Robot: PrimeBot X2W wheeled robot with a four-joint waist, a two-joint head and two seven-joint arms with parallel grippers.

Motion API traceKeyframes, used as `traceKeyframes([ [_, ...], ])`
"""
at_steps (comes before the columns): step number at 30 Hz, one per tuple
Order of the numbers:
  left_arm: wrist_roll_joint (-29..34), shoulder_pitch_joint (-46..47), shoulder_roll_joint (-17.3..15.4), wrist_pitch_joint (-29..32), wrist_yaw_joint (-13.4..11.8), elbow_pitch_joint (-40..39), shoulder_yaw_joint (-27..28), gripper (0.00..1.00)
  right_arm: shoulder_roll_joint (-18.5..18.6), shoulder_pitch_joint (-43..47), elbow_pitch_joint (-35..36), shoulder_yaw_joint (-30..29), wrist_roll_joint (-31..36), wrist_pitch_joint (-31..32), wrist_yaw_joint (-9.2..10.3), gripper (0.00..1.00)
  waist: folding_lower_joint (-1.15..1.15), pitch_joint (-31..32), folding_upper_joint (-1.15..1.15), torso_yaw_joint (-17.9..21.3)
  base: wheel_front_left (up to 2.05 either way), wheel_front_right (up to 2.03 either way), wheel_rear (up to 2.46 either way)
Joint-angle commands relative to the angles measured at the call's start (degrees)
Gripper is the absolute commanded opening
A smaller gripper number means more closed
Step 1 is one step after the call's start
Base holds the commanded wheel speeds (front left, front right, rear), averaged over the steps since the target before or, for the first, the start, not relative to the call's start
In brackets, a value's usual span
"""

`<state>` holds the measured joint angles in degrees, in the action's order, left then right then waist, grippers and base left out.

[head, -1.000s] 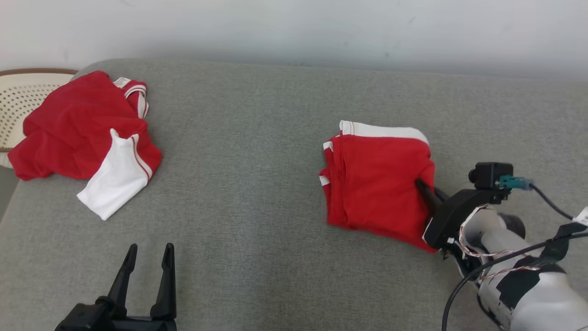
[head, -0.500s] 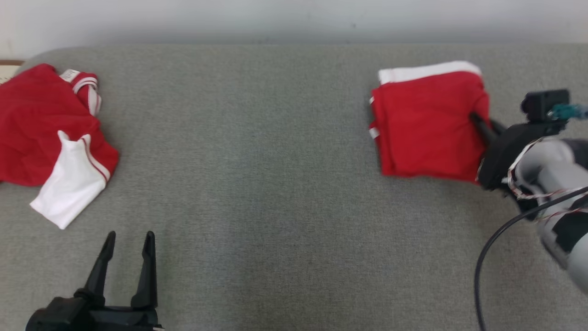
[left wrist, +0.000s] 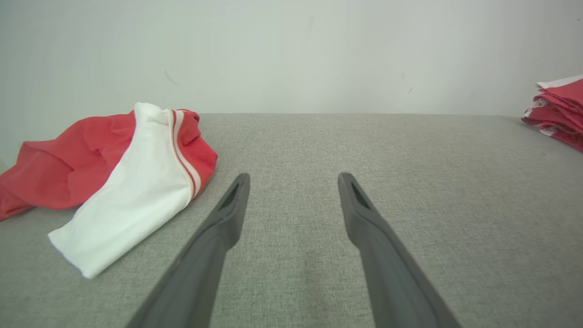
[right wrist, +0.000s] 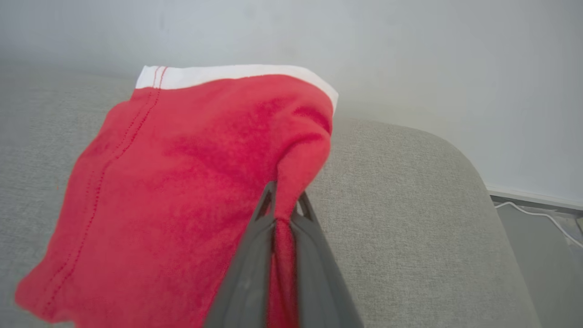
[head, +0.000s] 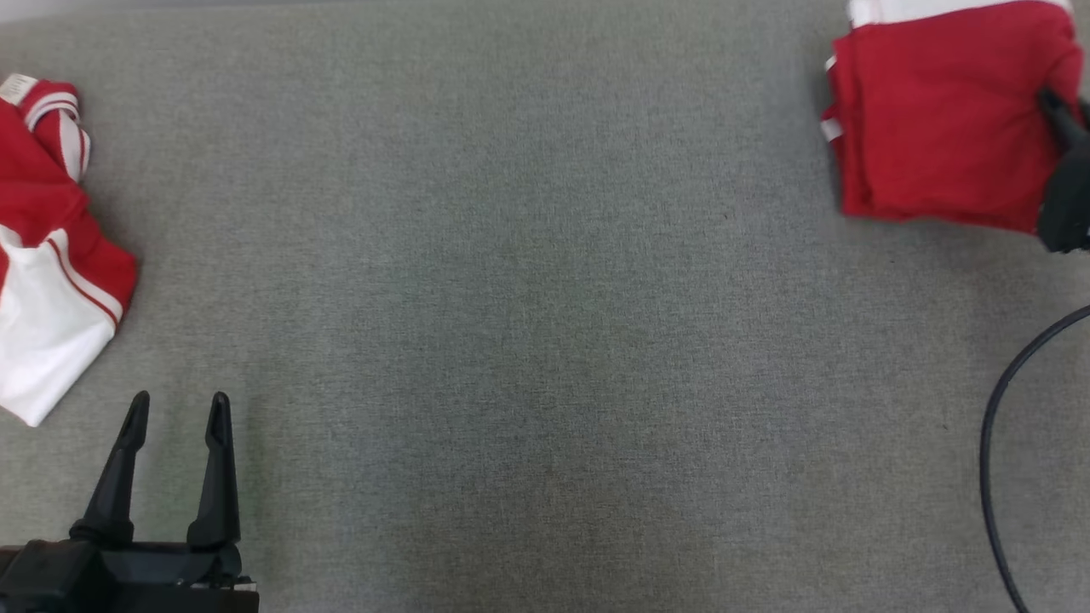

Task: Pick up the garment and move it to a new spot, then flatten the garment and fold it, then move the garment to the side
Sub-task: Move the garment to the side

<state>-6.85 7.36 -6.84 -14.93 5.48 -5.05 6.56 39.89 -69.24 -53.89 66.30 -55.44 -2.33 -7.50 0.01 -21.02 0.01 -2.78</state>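
Note:
The garment [head: 937, 119] is a folded red piece with a white band, at the head view's top right on the grey cushion. My right gripper [head: 1049, 102] is shut on its right edge. In the right wrist view the red cloth [right wrist: 191, 173] bunches between the closed fingers [right wrist: 284, 196] and hangs a little above the cushion. In the left wrist view the folded garment [left wrist: 560, 109] appears at the far right. My left gripper [head: 179, 404] stands open and holds nothing at the lower left, its fingers [left wrist: 294, 182] pointing over bare cushion.
A crumpled red and white garment [head: 43, 255] lies at the left edge, just left of my left gripper [left wrist: 114, 182]. A black cable [head: 996, 443] hangs at the right. The cushion's rounded right end [right wrist: 478, 191] drops to the floor past the held garment.
The head camera has dipped and the whole picture has shifted. Beyond that, my right gripper has carried the folded garment to the right, farther from the crumpled one. The left gripper has stayed open.

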Motion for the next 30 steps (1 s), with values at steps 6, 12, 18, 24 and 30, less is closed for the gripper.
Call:
traceKeyframes([
  [6, 0.7, -0.5, -1.0, -0.2, -0.5, -2.0, 0.9, 1.0, 3.6, -3.6, -0.1, 2.6, 1.3, 0.5, 0.01, 0.0, -0.01, -2.6, -0.01, 1.0, 0.0, 0.0, 0.0],
  [12, 0.5, -0.6, -1.7, -0.2, -0.5, -2.9, 1.6, 1.0, 6.3, -5.8, 0.3, 4.7, 2.8, 1.5, 0.01, 0.0, -0.01, -3.5, -0.01, 1.5, 0.0, 0.0, 0.0],
  [18, 0.5, -0.3, -2.1, -0.2, -0.8, -3.5, 1.6, 1.0, 6.8, -7.8, -0.6, 5.7, 3.8, 0.9, 0.01, 0.0, -0.01, -4.6, -0.01, 1.7, 0.0, 0.0, 0.0],
  [24, 0.3, 0.0, -2.1, -0.2, -1.0, -3.3, 1.3, 1.0, 6.2, -8.2, -1.7, 6.3, 5.3, 0.3, 0.01, 0.0, -0.01, -4.8, -0.01, 1.4, 0.0, 0.0, 0.0],
  [30, 0.1, 0.1, -2.0, -0.2, -1.0, -2.9, 1.2, 1.0, 5.5, -9.1, -4.1, 6.7, 8.2, 0.3, 0.01, 1.0, -0.01, -4.6, -0.01, 1.1, 0.0, 0.0, 0.0],
])
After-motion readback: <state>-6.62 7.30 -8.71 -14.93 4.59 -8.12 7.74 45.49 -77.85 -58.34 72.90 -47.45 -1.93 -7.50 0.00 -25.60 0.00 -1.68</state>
